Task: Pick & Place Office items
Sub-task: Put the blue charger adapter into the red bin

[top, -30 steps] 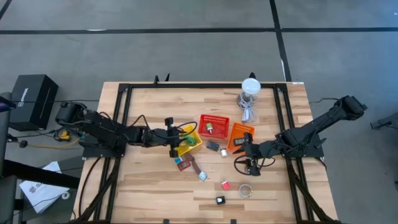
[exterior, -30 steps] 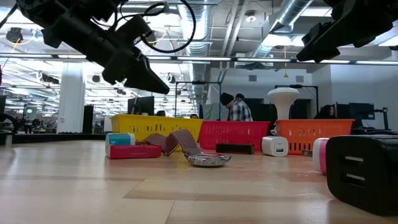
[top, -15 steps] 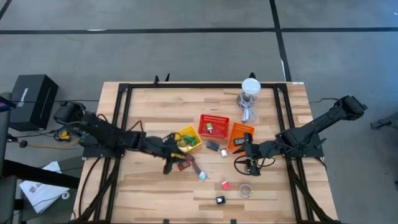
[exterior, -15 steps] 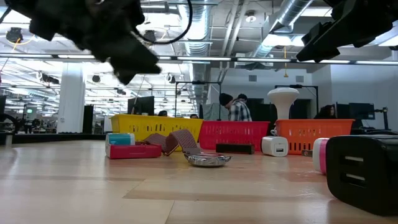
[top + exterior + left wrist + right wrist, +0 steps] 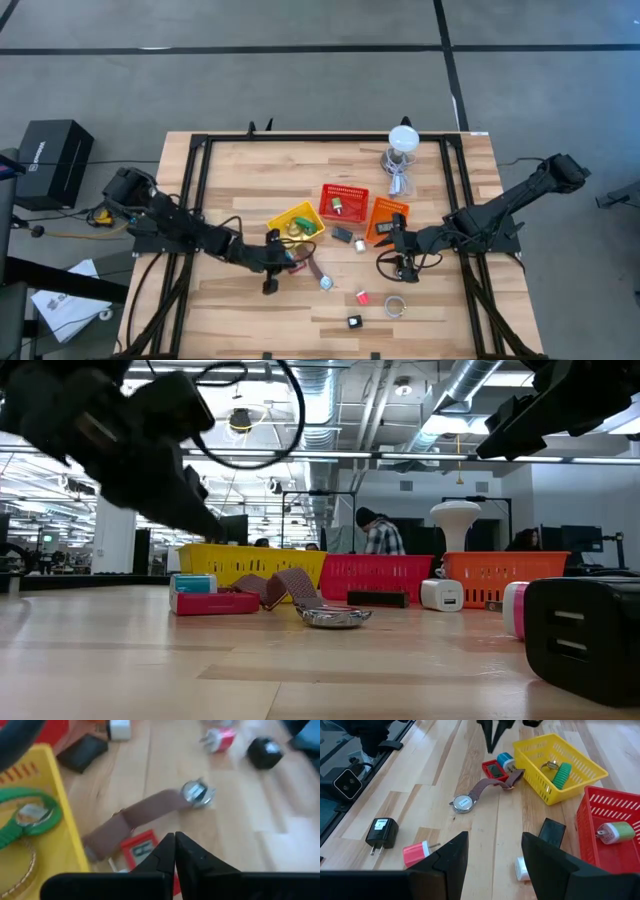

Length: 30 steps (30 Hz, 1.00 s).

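Note:
The office items lie scattered on the wooden table. Among them are a brown-strapped watch (image 5: 135, 815), a flat red box (image 5: 142, 847) beside it, a red plug (image 5: 417, 852) and a black charger (image 5: 381, 832). A green watch (image 5: 30, 815) lies in the yellow basket (image 5: 297, 222). My left gripper (image 5: 287, 262) is shut with nothing in it. It hangs just above the red box, slanting down, and the low view shows it clear of the table. My right gripper (image 5: 495, 857) stands open and holds nothing, in front of the orange basket (image 5: 387, 218).
A red basket (image 5: 344, 202) holding a white-and-green plug sits between the yellow and orange ones. A white-topped object with a coiled cable (image 5: 402, 140) stands at the far edge. A ring (image 5: 396, 306) lies near the front right. People show in the room beyond the table.
My left gripper has swung away from the yellow basket toward the table's near edge. It has sunk lower and rolled, and now hangs over the red box by the watch strap. The right arm and the items have kept still.

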Available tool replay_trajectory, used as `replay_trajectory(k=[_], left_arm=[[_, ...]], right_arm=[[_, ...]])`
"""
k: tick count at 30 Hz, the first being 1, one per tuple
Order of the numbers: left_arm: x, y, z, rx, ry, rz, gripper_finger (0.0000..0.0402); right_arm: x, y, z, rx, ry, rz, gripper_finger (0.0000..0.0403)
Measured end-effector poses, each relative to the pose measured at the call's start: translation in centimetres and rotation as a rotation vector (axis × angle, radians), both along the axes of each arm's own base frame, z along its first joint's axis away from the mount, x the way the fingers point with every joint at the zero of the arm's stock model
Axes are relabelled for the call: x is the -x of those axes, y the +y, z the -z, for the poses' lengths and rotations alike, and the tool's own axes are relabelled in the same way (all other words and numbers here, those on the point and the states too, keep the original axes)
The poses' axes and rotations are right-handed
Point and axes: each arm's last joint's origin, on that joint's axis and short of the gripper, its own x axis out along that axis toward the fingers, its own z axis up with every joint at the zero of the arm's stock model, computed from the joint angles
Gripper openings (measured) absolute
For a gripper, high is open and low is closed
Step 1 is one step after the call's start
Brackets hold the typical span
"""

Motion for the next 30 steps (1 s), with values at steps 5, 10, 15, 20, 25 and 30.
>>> replay_trajectory(k=[5, 10, 15, 20, 25, 30], left_arm=[[0.0, 1.5, 0.7, -0.053, 0.064, -0.106, 0.0001], [-0.3, 2.4, 0.2, -0.086, 0.038, -0.156, 0.0001], [0.0, 3.9, 0.1, -0.141, 0.091, -0.225, 0.0001], [0.3, 5.2, 0.4, -0.170, 0.148, -0.271, 0.0001], [0.6, 5.1, -1.4, -0.128, 0.079, -0.256, 0.0001], [1.2, 4.0, -3.5, 0.048, 0.002, -0.206, 0.0011]], right_arm=[[0.0, 0.0, 0.0, -0.001, 0.000, 0.000, 0.0175], [0.0, 0.0, 0.0, -0.001, 0.000, 0.001, 0.0175], [0.0, 0.0, 0.0, -0.001, 0.000, 0.001, 0.0175], [0.0, 0.0, 0.0, -0.001, 0.000, 0.001, 0.0175], [0.0, 0.0, 0.0, 0.000, 0.000, 0.001, 0.0175], [0.0, 0.0, 0.0, 0.000, 0.000, 0.000, 0.0175]])
